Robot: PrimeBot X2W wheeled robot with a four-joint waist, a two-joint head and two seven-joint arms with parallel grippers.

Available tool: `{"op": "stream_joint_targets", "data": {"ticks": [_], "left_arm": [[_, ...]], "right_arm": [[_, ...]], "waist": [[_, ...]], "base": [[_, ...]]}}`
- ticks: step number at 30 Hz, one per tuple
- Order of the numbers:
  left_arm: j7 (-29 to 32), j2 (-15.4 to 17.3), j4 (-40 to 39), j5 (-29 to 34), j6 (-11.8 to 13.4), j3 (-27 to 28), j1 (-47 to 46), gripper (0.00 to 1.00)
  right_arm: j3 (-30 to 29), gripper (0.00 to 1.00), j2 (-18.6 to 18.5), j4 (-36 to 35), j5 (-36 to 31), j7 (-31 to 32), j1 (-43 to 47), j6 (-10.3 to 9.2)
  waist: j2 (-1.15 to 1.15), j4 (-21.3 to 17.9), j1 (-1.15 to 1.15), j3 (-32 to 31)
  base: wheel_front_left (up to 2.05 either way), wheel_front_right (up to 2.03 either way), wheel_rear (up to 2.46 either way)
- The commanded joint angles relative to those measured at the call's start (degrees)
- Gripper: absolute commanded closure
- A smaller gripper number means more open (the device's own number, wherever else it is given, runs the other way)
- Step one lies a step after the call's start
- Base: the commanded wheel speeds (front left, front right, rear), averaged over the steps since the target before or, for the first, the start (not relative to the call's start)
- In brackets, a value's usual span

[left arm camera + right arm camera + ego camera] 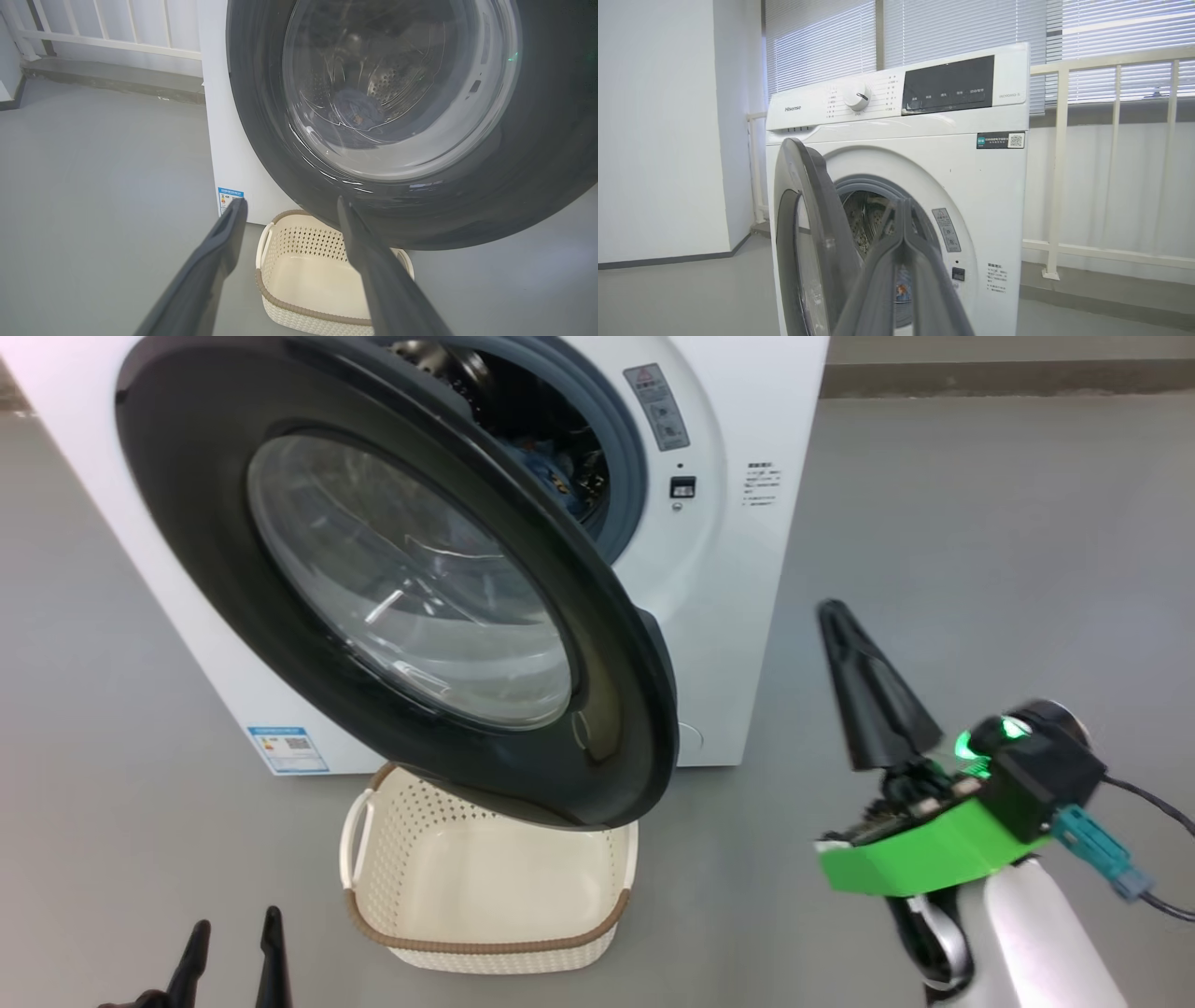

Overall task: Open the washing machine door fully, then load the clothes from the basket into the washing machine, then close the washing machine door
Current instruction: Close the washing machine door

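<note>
The washing machine [747, 569] stands with its door [187, 523] swung partway out, the glass bowl facing me. Blue clothes [551, 476] lie inside the drum. Through the door glass the left wrist view shows the clothes [357, 109]. The cream basket [485, 947] sits on the floor under the door's lower edge, with nothing in it. My left gripper [233, 933] is open at the lower left, apart from the basket. My right gripper [834, 616] is shut and empty, off to the right of the door's free edge. In the right wrist view, the right gripper [903, 203] points at the drum opening.
A white railing [1059, 163] and a low ledge run behind the machine. A white wall [654, 130] stands to its left. Grey floor [980, 523] spreads to the right of the machine. A blue label sticker [288, 749] marks the machine's lower corner.
</note>
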Motion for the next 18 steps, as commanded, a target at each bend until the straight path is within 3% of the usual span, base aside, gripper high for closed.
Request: {"op": "stream_joint_targets", "data": {"ticks": [1, 10, 18], "left_arm": [[-0.37, 0.42, -1.05, 0.1, -0.08, 1.65, -1.84, 0.0], [-0.37, -0.17, -1.04, 0.05, -0.09, 0.21, -2.53, 0.0], [-0.37, -0.55, -2.08, -0.27, -0.09, -0.99, -2.97, 0.0]], "right_arm": [[2.22, 1.0, 0.49, -1.86, 0.8, -0.26, -2.35, 0.35], [14.03, 1.0, 0.49, 0.79, 5.01, -0.26, -5.45, 0.35], [18.82, 1.0, 0.49, 7.6, 7.56, -0.26, -5.22, 0.35]], "waist": [[0.0, 0.69, 0.0, -0.11], [0.0, 3.15, 0.0, -0.24], [0.0, 4.91, 0.0, 0.35]], "base": [[0.0, 0.0, 0.0], [0.0, 0.0, 0.0], [0.0, 0.0, 0.0]]}}
